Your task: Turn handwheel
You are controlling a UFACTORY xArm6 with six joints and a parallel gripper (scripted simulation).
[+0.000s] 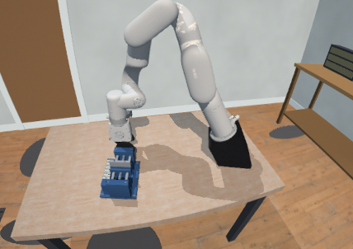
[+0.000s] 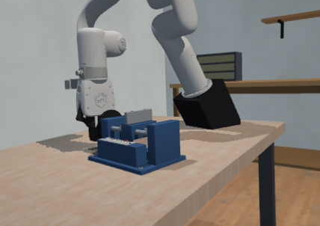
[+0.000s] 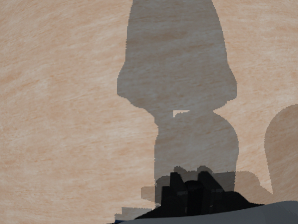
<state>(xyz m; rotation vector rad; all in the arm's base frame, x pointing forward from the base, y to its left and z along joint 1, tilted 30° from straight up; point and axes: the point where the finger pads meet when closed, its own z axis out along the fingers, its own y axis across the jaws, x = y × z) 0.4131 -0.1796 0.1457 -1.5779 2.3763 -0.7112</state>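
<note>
A blue stop fixture (image 1: 120, 178) stands on the wooden table, also in the exterior view (image 2: 138, 144). It has grey rods, a grey stop plate (image 2: 138, 116) and a scale strip with a small red pointer (image 2: 125, 140) on its front rail. The black handwheel (image 2: 108, 115) sits at the fixture's far end. My gripper (image 2: 90, 124) hangs straight down at that end and is shut on the handwheel's handle. In the wrist view only dark finger parts (image 3: 193, 192) and the table show. The scale reading is too small to tell.
The arm's black base block (image 1: 230, 144) stands on the table's right side. A wooden shelf (image 1: 326, 103) with a dark box (image 1: 341, 61) stands to the right of the table. The table's edges are near the fixture's front.
</note>
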